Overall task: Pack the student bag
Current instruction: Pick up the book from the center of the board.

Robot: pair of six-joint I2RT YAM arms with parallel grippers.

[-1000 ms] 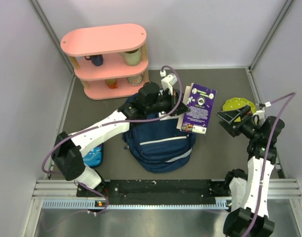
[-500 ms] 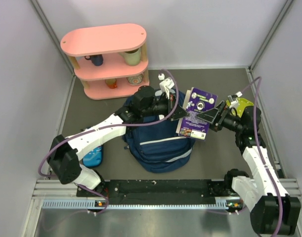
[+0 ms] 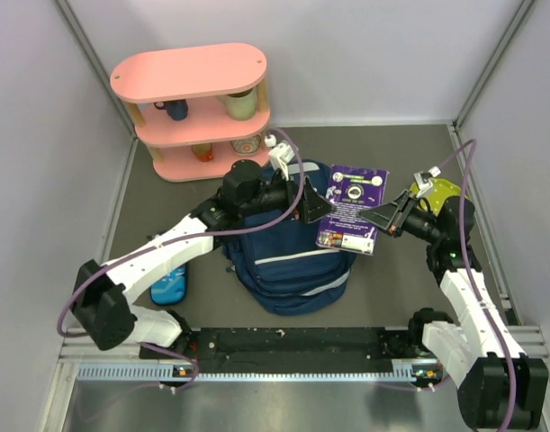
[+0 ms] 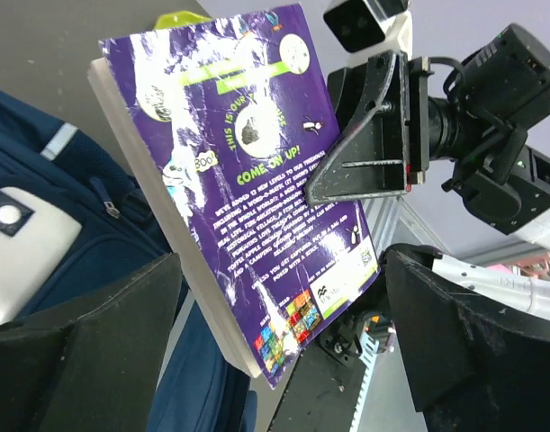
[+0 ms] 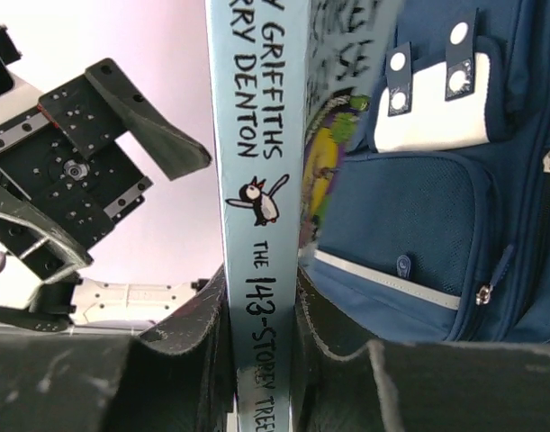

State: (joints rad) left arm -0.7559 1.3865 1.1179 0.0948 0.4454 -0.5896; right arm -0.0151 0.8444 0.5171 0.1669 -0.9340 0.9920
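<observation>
The navy student bag (image 3: 288, 261) stands mid-table with its white patches toward the arms (image 5: 419, 207). A purple paperback (image 3: 349, 209) hangs in the air over the bag's right side. My right gripper (image 3: 383, 219) is shut on the book's edge; its pads press both sides of the pale blue spine (image 5: 261, 225). My left gripper (image 3: 315, 202) stands open just left of the book, with its fingers (image 4: 85, 342) wide apart on either side of the cover (image 4: 247, 180) and not touching it. The bag's inside is hidden.
A pink three-tier shelf (image 3: 198, 108) with cups stands at the back left. A bright blue pencil case (image 3: 169, 283) lies left of the bag under the left arm. A green object (image 3: 437, 191) sits behind the right gripper. A black rail (image 3: 284, 342) runs along the near edge.
The right gripper came in from the right and shut on the book. The left gripper let go, opened wide and drew back to the left. The book now lies flatter.
</observation>
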